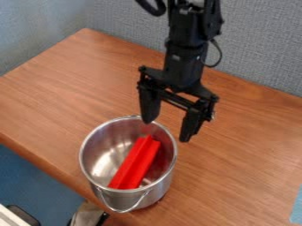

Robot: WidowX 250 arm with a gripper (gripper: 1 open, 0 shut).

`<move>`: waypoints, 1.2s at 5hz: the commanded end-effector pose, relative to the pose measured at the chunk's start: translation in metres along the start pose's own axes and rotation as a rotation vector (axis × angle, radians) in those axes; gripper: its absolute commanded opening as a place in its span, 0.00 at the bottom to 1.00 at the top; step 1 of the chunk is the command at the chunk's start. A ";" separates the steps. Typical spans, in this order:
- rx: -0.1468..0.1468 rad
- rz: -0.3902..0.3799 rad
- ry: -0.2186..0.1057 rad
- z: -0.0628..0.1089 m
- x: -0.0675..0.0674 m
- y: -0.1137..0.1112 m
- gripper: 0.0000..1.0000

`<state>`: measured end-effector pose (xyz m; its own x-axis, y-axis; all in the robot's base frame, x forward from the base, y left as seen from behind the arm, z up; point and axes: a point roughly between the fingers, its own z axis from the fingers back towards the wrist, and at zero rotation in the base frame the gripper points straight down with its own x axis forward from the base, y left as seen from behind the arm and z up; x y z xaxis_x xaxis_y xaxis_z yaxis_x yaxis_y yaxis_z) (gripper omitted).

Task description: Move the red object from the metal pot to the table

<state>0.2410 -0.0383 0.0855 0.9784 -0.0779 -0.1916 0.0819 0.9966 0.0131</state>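
End effector [172,117]: mine, wide open, empty, over pot [99,141] rim.
Risk: finger clips rim, tips pot; block [137,163] slips.

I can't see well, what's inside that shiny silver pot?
Inside the round shiny steel pot lies a long bright red block, leaning against the wall. The pot's floor under the block is hidden, and the near wall blocks the bottom in front.

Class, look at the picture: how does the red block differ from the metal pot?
The red block is matte, bright red, long and straight-edged; the metal pot is shiny, silver and round. The block leans tilted inside; the pot stands upright on the table. The block is contained; the pot contains it. Both sit below the open pincer.
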 end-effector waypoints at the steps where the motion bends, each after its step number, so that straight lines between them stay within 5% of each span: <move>1: 0.012 -0.028 -0.009 -0.004 -0.002 0.002 1.00; 2: 0.015 -0.027 0.021 -0.015 -0.002 0.006 1.00; 4: 0.052 -0.088 -0.036 -0.042 -0.034 0.028 1.00; 5: 0.092 -0.112 -0.033 -0.038 -0.047 0.033 1.00; 6: 0.134 -0.146 -0.018 -0.038 -0.054 0.030 0.00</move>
<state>0.1800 -0.0043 0.0526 0.9530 -0.2128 -0.2159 0.2387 0.9658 0.1016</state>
